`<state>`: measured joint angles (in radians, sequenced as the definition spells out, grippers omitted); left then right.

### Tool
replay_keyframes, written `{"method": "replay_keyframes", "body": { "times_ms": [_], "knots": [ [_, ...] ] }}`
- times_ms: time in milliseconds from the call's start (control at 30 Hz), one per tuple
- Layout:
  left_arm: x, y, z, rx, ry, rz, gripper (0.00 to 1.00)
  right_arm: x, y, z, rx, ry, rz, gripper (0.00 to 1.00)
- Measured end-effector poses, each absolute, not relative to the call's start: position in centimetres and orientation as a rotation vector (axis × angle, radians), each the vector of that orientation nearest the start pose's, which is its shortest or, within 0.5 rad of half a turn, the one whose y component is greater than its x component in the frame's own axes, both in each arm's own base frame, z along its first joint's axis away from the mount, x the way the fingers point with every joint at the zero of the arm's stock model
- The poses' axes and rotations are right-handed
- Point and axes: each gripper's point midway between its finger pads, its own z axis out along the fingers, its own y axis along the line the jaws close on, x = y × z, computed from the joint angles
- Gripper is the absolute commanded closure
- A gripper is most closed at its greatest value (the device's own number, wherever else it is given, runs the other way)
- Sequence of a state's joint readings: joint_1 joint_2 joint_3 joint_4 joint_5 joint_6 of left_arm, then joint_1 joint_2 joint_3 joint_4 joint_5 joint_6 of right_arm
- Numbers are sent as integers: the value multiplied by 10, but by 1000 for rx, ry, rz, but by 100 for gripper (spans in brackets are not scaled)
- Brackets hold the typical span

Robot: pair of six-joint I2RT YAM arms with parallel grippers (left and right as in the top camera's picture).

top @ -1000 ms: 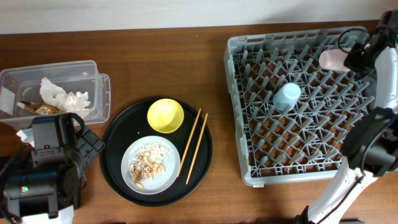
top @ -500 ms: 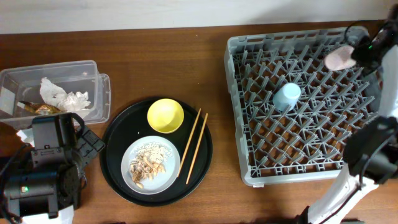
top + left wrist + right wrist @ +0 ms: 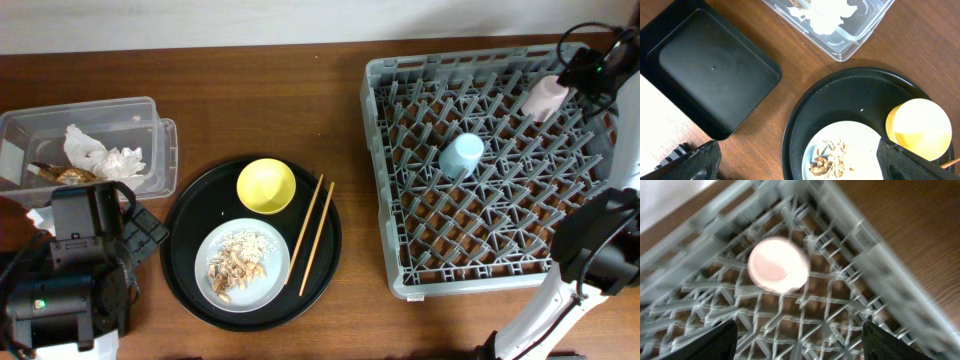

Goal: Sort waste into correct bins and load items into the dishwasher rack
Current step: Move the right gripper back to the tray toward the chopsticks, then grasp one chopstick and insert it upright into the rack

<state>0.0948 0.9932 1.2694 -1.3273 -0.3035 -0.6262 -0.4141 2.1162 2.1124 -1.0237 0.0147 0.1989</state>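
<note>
Parked the pink cup (image 3: 546, 97) in the far right corner of the dishwasher rack (image 3: 385, 180) — standing among the pegs just inside the corner walls. Was tight against the right gripper (image 3: 795, 341) a second ago; now sits alone, with the fingers (image 3: 715, 340) spread wide at either side of the wrist view and backed off toward the rack's outer edge. Reads as a release, so counting that item as loaded. Can't tell mouth-up or mouth-down from the blurred wrist view.

Joins the light-blue cup (image 3: 461, 155), already near the rack's middle. Leaves the yellow bowl (image 3: 266, 186), the chopsticks (image 3: 311, 233) and the pale-grey plate (image 3: 262, 285) on the round black tray (image 3: 185, 230), well apart from the rack. Still has beige food scraps (image 3: 235, 262) on the plate — probably needs emptying into a bin before racking, likely the shallow black bin (image 3: 705, 75), which looks bare inside in the left wrist view. Already have the tissue (image 3: 100, 150) and the gold-brown wrapper (image 3: 65, 175) in the clear tub (image 3: 150, 110).

Left gripper (image 3: 800, 157): hanging by the black bin and the tray's left edge, fingers wide, holding nothing. No shift over the last second.

Next, as a guess: bring the right arm across to the tray for the bowl or chopsticks. Worth watching the thin chopsticks, which could slip through the grid.
</note>
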Motion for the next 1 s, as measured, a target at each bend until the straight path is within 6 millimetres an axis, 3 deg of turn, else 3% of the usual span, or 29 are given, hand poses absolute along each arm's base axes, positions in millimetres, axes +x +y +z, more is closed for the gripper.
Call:
{"method": "replay_keyframes", "body": {
  "times_ms": [67, 133, 267, 300, 367, 433, 533, 633, 733, 833, 900, 1000],
  "knots": [
    [208, 71, 253, -999, 2356, 199, 1, 488, -197, 186, 753, 2501, -9, 22],
    [207, 71, 253, -999, 2356, 199, 1, 495, -165, 185, 687, 2529, 130, 19],
    [208, 71, 253, -999, 2355, 199, 1, 495, -77, 183, 516, 2625, 464, 18],
    [207, 71, 253, -999, 2356, 199, 1, 490, -33, 184, 416, 2675, 587, 18],
    [207, 71, 253, -999, 2356, 199, 1, 479, 24, 185, 263, 2740, 703, 18],
    [208, 71, 253, -999, 2356, 199, 1, 465, 71, 184, 112, 2795, 757, 18],
    [208, 71, 253, -999, 2356, 199, 1, 441, 141, 181, -142, 2857, 781, 1],
    [207, 71, 253, -999, 2356, 199, 1, 405, 200, 171, -360, 2946, 646, 2],
    [208, 71, 253, -999, 2355, 198, 1, 375, 230, 157, -372, 3032, 416, 4],
    [207, 71, 253, -999, 2356, 199, 1, 349, 237, 136, -215, 3120, 198, 34],
    [207, 71, 253, -999, 2356, 199, 1, 336, 240, 116, -86, 3154, 124, 46],
    [207, 71, 252, -999, 2357, 200, 1, 328, 254, 93, -5, 3154, 139, 46]
  ]
}}
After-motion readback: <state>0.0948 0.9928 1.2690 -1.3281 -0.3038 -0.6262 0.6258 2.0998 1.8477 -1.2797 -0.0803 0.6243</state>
